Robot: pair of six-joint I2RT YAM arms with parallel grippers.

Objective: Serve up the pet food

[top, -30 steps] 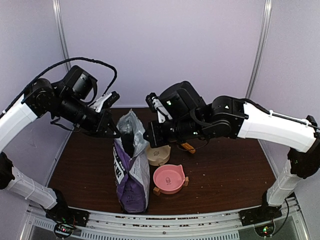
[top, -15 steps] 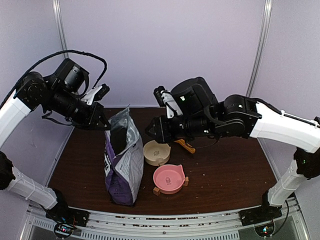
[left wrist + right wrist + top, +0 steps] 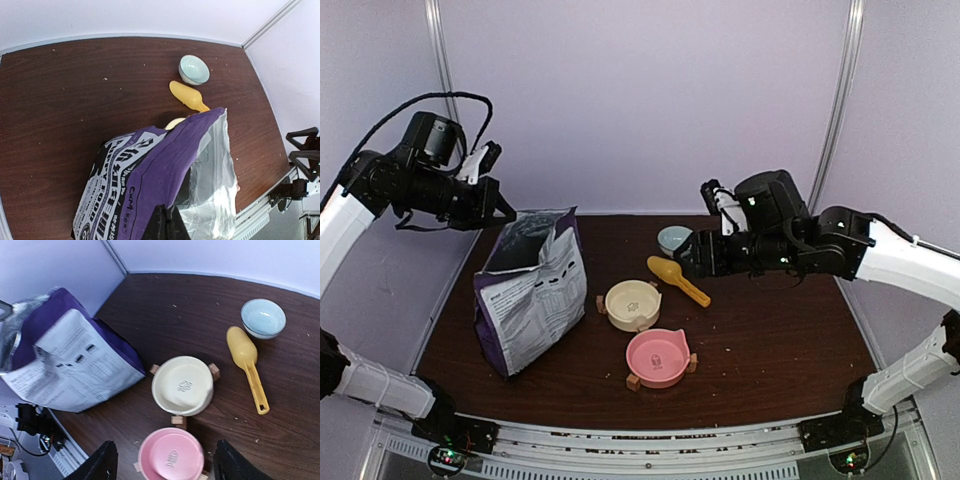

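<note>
The pet food is hidden from every view, presumably inside the bag. The purple-and-white bag [image 3: 532, 290] leans tilted at the table's left, its silver-lined mouth open [image 3: 212, 170]. My left gripper [image 3: 500, 212] is shut on the bag's top edge [image 3: 167, 222]. My right gripper [image 3: 686, 258] hangs open and empty over the bowls [image 3: 165, 462], apart from the bag [image 3: 70, 355]. A yellow scoop [image 3: 677, 278] lies flat on the table just below it.
A cream bowl [image 3: 633, 304] and a pink bowl [image 3: 658, 358] sit in small wooden stands at mid-table. A pale blue bowl [image 3: 673, 239] stands behind the scoop. Crumbs dot the brown tabletop [image 3: 770, 340]. Side walls close in left and right.
The right gripper opened, let go of the bag's top and drew back to the right. The left gripper pulled the bag leftwards, tipping it over at a slant.
</note>
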